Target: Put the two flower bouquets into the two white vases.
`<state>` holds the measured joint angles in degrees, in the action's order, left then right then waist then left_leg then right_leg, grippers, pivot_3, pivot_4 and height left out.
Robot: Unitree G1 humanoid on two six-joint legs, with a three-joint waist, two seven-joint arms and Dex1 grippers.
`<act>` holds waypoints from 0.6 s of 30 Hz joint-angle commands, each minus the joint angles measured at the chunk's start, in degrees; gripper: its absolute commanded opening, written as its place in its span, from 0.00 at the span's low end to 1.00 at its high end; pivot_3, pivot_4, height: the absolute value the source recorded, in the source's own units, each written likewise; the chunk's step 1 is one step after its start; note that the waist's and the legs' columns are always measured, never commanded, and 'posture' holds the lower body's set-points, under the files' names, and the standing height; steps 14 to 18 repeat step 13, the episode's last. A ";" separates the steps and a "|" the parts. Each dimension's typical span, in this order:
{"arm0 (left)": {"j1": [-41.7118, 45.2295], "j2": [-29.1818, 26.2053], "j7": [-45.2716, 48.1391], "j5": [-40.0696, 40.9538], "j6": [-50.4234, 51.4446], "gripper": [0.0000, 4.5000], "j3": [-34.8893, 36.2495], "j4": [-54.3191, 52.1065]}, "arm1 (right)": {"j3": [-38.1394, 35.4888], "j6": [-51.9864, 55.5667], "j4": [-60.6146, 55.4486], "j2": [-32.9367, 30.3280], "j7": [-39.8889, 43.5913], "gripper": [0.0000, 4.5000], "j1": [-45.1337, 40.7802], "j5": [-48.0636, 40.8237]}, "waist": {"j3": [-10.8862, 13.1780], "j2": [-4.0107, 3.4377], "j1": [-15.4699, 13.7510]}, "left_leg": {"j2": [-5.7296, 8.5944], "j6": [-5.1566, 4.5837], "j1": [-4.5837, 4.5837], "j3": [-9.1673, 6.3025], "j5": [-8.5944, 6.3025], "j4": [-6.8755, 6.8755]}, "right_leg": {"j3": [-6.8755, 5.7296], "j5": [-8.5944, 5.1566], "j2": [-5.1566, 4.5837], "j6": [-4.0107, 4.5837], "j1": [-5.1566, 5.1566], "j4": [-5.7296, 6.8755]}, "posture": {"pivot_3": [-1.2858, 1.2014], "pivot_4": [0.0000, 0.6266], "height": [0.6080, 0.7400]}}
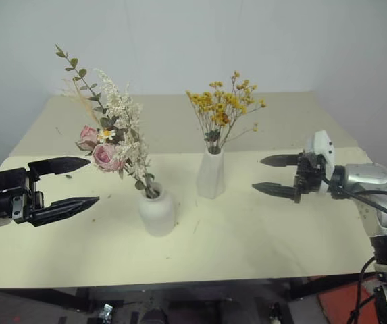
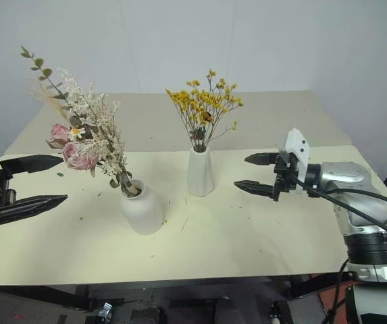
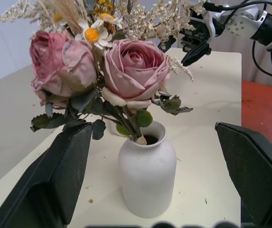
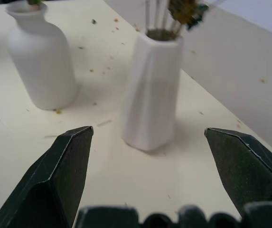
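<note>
Two white vases are standing upright on the cream table [image 1: 261,236], each already holding a bouquet. The round-bellied vase [image 1: 157,211] is carrying the pink rose bouquet [image 1: 109,145], whose stems are leaning toward 11 o'clock. The tall slim vase [image 1: 211,174] is sitting near it at about 2 o'clock, holding the yellow spray [image 1: 223,108]. The left gripper [image 1: 68,183] is hovering at 9 o'clock of the round vase, fingers spread wide and empty. The right gripper [image 1: 274,174] is hanging at 3 o'clock of the slim vase, jaws likewise parted, gripping nothing
</note>
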<state>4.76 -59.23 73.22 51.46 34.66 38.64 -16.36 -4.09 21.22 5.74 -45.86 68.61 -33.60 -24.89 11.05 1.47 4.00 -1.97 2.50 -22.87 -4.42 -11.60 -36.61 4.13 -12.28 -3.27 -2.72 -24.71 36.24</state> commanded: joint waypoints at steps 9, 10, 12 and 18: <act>-0.60 2.00 -1.18 0.12 -1.79 1.00 0.08 -1.31 | -4.01 -1.16 -2.73 -1.91 -1.78 0.99 1.95 -0.26 | 0.00 0.00 -0.09 | 0.00 0.00 -0.01 0.01 0.00 0.00 | 0.01 0.00 -0.01 0.00 0.01 0.00 | 0.52 0.24 1.00; -0.75 2.19 -1.31 0.16 -1.75 1.00 0.04 -1.40 | -4.29 -1.10 -3.15 -2.05 -2.03 0.99 2.44 -0.35 | 0.00 0.00 -0.09 | 0.01 0.00 -0.01 0.01 0.00 0.00 | 0.01 0.00 -0.01 0.00 0.01 0.00 | 0.52 0.24 1.00; -1.04 2.70 -1.77 0.30 -1.66 1.00 -0.06 -1.76 | -4.97 -0.90 -4.19 -2.33 -2.74 0.99 3.50 -0.53 | 0.00 0.00 -0.12 | 0.01 0.00 -0.01 0.01 0.00 0.00 | 0.01 0.00 -0.01 0.00 0.01 0.00 | 0.52 0.24 1.00; -1.26 2.88 -1.93 0.41 -1.61 1.00 0.05 -1.99 | -5.24 -0.75 -4.69 -2.43 -3.05 0.99 3.94 -0.66 | 0.00 0.00 -0.12 | 0.01 0.00 0.00 0.01 0.00 0.00 | 0.01 0.00 -0.01 0.00 0.02 0.01 | 0.52 0.24 1.00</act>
